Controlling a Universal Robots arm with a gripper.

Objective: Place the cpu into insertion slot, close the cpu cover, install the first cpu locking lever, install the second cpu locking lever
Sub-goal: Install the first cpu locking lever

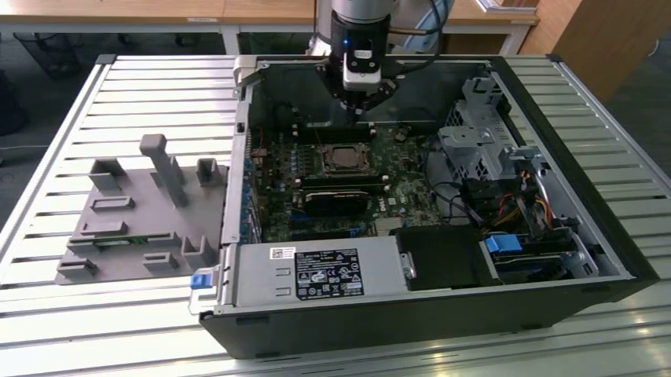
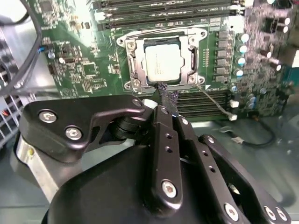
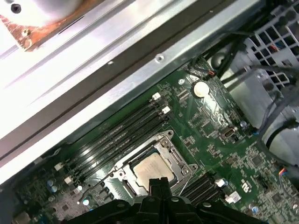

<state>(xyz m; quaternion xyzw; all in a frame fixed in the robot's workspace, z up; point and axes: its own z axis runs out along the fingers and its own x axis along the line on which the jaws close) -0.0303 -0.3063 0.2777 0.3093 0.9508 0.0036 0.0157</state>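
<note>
The cpu lies flat in the insertion slot on the green board, its pale metal top showing; it also appears in the first wrist view and the exterior view. The silvery cpu cover lies down around it as a frame. My gripper hangs just off the socket's edge, fingers together and holding nothing. In the exterior view the gripper stands above the board just behind the socket. The dark fingertips overlap the socket's near edge.
Case walls ring the board. A long black card lies in front of the socket, memory slots beside it. A drive cage and cables fill the exterior view's right, a power supply the front. A grey fixture sits outside.
</note>
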